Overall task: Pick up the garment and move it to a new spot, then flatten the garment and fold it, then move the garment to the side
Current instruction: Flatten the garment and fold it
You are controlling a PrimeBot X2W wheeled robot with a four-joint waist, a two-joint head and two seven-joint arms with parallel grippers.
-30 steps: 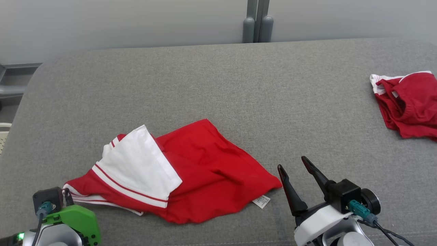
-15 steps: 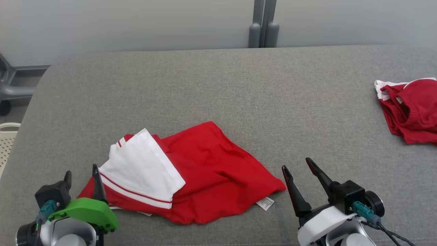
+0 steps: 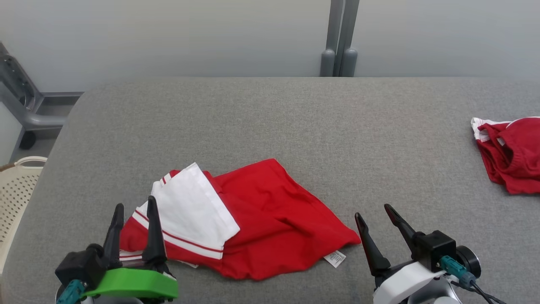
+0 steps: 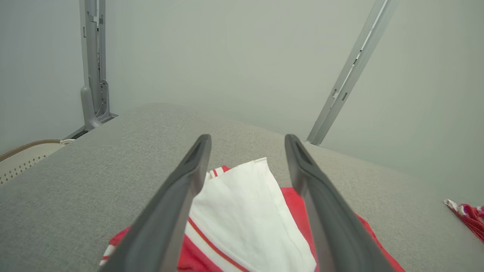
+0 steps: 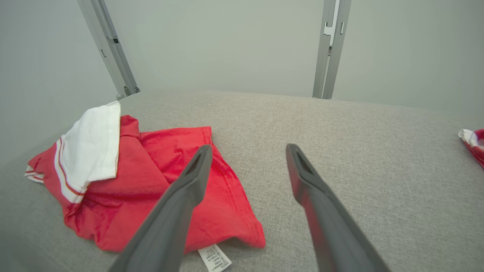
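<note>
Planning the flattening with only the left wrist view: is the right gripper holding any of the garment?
Observer: No. The right gripper is open, just beside the garment's right corner, not touching it.
Operator: Anything loose at that corner?
Observer: A white care label pokes out from under the near edge there.
Operator: How does the red part lie?
Observer: Creased, narrowing to a point toward that gripper.

Red garment (image 3: 270, 219) with white red-striped panel (image 3: 192, 211) on grey cushion (image 3: 270, 122)
</note>
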